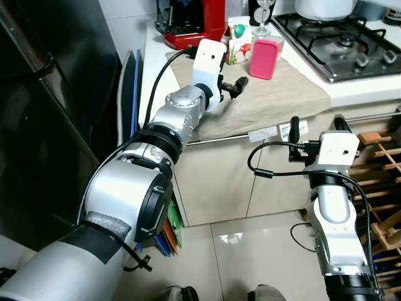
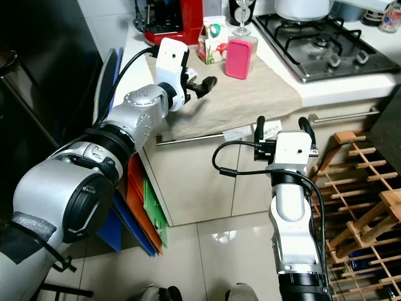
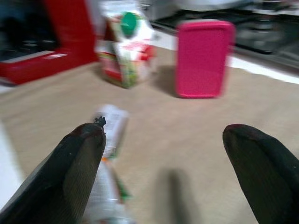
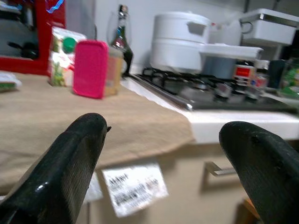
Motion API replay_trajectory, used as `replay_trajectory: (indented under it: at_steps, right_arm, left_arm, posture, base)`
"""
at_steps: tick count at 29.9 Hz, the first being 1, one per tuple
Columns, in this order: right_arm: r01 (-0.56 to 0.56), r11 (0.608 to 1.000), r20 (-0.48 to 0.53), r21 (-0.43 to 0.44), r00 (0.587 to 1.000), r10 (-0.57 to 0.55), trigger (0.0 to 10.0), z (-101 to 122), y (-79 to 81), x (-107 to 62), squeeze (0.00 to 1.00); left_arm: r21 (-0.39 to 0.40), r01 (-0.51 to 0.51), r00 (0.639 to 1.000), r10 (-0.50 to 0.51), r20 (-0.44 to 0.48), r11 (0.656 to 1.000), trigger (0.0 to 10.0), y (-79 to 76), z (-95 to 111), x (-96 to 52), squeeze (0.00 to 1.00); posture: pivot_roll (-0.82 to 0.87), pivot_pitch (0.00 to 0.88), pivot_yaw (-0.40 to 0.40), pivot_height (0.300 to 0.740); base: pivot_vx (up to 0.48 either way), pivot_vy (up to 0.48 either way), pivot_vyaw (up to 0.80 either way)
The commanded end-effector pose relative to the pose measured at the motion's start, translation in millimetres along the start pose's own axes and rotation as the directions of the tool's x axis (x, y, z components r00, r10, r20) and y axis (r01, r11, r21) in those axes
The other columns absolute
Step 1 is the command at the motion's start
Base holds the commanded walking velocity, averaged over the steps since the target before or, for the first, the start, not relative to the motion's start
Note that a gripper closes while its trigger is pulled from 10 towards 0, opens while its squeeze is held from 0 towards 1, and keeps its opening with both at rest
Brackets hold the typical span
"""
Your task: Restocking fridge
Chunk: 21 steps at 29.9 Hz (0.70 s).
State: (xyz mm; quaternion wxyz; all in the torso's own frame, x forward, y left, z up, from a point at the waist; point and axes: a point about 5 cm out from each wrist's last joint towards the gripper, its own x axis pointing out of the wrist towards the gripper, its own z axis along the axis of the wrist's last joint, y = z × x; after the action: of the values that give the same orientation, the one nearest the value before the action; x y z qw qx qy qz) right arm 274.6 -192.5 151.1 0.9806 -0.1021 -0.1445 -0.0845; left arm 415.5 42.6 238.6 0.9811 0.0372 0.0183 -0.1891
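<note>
Reaching over the counter, the spread left claw faces the upright pink box straight ahead; right claw spread, lower.

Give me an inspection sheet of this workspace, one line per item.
Surface: counter covered with a beige cloth.
Job's things: carton with green cap and pink container upright on the cloth; a packet lies flat near the left gripper.
Clutter: red appliance, glass.
Grippers: left gripper open above the cloth, holding nothing; right gripper open, in front of the counter edge.
Cables: black cable loops at the right wrist; another runs along the left arm.
Surroundings: gas hob, dark fridge, wooden rack, tiled floor.
</note>
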Motion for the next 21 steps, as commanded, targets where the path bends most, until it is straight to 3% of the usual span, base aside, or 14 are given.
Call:
replay_trajectory:
  at_steps: [1, 3, 4, 6, 8, 11, 15, 16, 21]
  right_arm:
    - [0.000, 1.000, 0.024, -0.004, 1.000, 0.000, 10.0, 8, -2.0, 1.6, 0.00]
    - [0.004, 1.000, 0.026, -0.029, 1.000, -0.003, 10.0, 9, -9.8, 2.9, 0.00]
    - [0.043, 0.997, 0.025, -0.071, 0.999, -0.041, 10.0, 11, -31.9, 8.4, 0.00]
    - [0.071, 0.992, 0.036, -0.103, 0.997, -0.067, 10.0, 18, -49.0, 12.6, 0.00]
    - [0.065, 0.990, 0.053, -0.128, 0.997, -0.059, 10.0, 25, -54.8, 15.2, 0.00]
    - [0.067, 0.985, 0.068, -0.159, 0.996, -0.057, 10.0, 31, -62.9, 20.9, 0.00]
    - [0.076, 0.985, 0.079, -0.154, 0.995, -0.064, 10.0, 36, -65.4, 25.5, 0.00]
    - [0.050, 0.984, 0.105, -0.170, 0.994, -0.033, 10.0, 42, -61.8, 33.6, 0.00]
    - [0.017, 0.986, 0.144, -0.164, 0.989, 0.007, 10.0, 55, -53.6, 54.5, 0.00]
  left_arm:
    - [0.017, -0.048, 0.998, 0.047, 0.039, 0.999, 10.0, 6.2, 12, 0.4, 0.00]
    - [-0.018, -0.073, 0.994, 0.075, 0.076, 0.997, 10.0, 8.4, 21, 0.5, 0.00]
    - [-0.046, -0.081, 0.990, 0.085, 0.108, 0.996, 10.0, 8.2, 30, 0.9, 0.00]
    - [-0.032, -0.086, 0.990, 0.088, 0.107, 0.996, 10.0, 9.1, 32, 0.9, 0.00]
    - [-0.005, -0.092, 0.991, 0.092, 0.098, 0.996, 10.0, 10.4, 30, 0.8, 0.00]
    - [-0.051, -0.094, 0.994, 0.097, 0.053, 0.994, 10.0, 11.6, 21, 0.6, 0.00]
    - [-0.087, -0.081, 0.995, 0.086, 0.049, 0.993, 10.0, 10.6, 21, 0.8, 0.00]
    - [-0.132, -0.044, 0.998, 0.050, 0.041, 0.990, 10.0, 6.8, 20, 1.4, 0.00]
    - [-0.068, -0.087, 0.995, 0.089, 0.037, 0.994, 10.0, 8.9, 21, 1.2, 0.00]
  posture:
    - [-0.37, 0.088, 0.144, 0.723]
    - [-0.38, 0.080, 0.139, 0.723]
    - [-0.39, 0.067, 0.108, 0.723]
    - [-0.41, 0.066, 0.100, 0.723]
    - [-0.42, 0.068, 0.095, 0.723]
    - [-0.44, 0.071, 0.083, 0.723]
    - [-0.45, 0.079, 0.089, 0.723]
    - [-0.45, 0.076, 0.083, 0.723]
    - [-0.44, 0.052, 0.074, 0.723]
  base:
    - [0.000, 0.000, 0.00]
    - [0.000, 0.000, 0.00]
    - [0.000, 0.000, 0.00]
    - [0.000, 0.000, 0.00]
    - [0.000, 0.000, 0.00]
    - [0.000, 0.000, 0.00]
    - [0.000, 0.000, 0.00]
    - [0.000, 0.000, 0.00]
    - [0.000, 0.000, 0.00]
